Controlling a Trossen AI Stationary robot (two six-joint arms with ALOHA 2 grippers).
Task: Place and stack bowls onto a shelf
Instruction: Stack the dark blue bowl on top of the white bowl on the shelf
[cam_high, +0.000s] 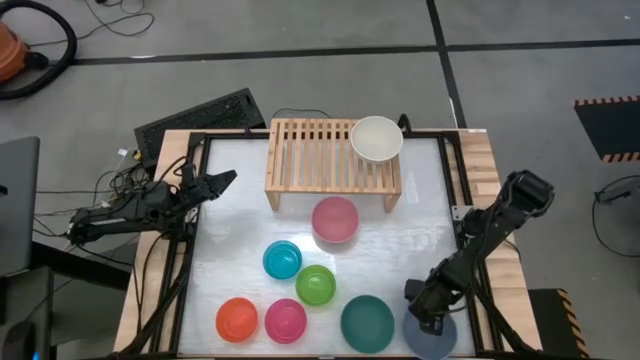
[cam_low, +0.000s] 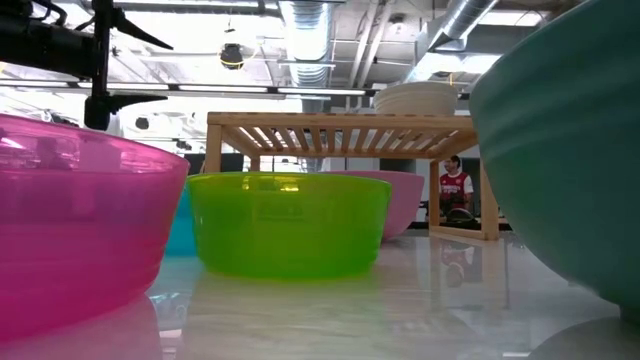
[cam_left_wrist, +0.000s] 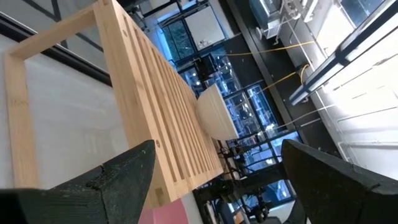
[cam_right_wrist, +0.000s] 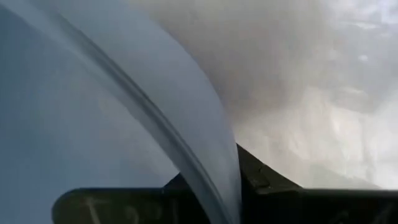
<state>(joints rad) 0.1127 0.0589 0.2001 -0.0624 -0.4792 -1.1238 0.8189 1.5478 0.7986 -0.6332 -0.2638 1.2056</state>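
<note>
The right gripper (cam_high: 428, 318) is pinching the slate blue bowl (cam_high: 436, 338) by its rim, just beside the dark teal bowl (cam_high: 366, 323); the left gripper (cam_high: 222, 180), fingers spread wide, is waiting beside the wooden shelf (cam_high: 318, 160), which is carrying the white bowl (cam_high: 376, 138).

No text, label, brand, number or sign can be read on anything in these views.
</note>
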